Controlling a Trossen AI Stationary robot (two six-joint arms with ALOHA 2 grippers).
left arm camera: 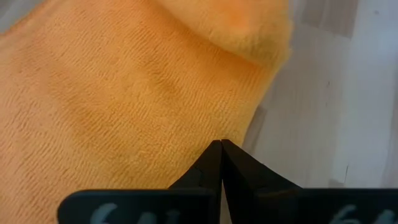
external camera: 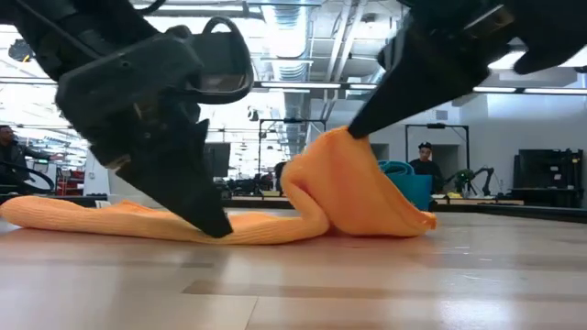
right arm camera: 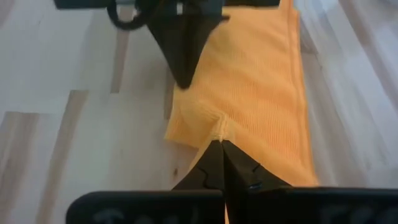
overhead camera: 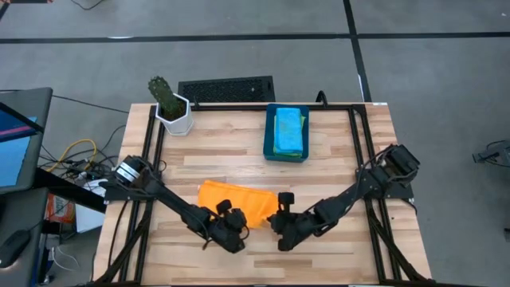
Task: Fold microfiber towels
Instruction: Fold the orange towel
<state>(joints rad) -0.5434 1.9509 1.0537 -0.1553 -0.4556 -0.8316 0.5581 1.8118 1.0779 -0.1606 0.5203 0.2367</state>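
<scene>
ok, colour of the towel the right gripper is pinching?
Orange, plain. The towel shows best in the right wrist view, pinched by the right gripper.

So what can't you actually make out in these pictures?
- How many towels lie in the blue bin: high view, too small; low view, the orange towel hides most of it.
- The towel's full outline: high view, both arms cover its near edge; both wrist views cut it off.
- Right fingers: the pinched fabric itself is hidden behind them.
- Two people in the room behind: low view, too small.
</scene>
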